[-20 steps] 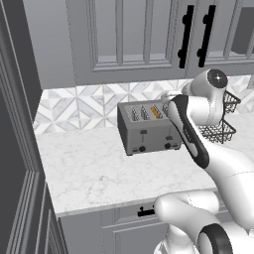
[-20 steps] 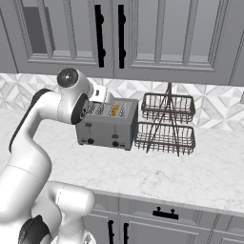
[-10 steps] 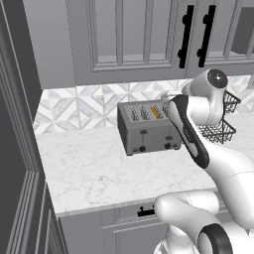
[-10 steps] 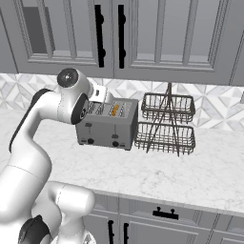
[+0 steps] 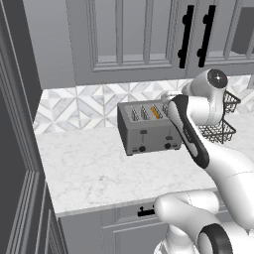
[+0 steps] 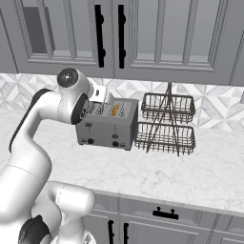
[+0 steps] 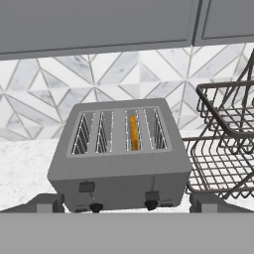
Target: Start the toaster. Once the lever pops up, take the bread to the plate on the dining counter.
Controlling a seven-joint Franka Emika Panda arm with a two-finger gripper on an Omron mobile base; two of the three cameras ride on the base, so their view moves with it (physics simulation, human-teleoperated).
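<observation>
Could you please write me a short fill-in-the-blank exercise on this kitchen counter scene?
1. The bread sits in the ____ slot from the left of the toaster, seen from its front.
2. The wire basket rack has ____ tiers.
3. The gripper's jaws are ____.
4. The toaster's front carries two black ____ below its levers.

Missing words: third; two; open; knobs

grey 4-slot toaster stands upright on the marble counter; the bread sits upright in slot 3 from its left.

One toaster — one bread — one two-tier wire basket
</observation>
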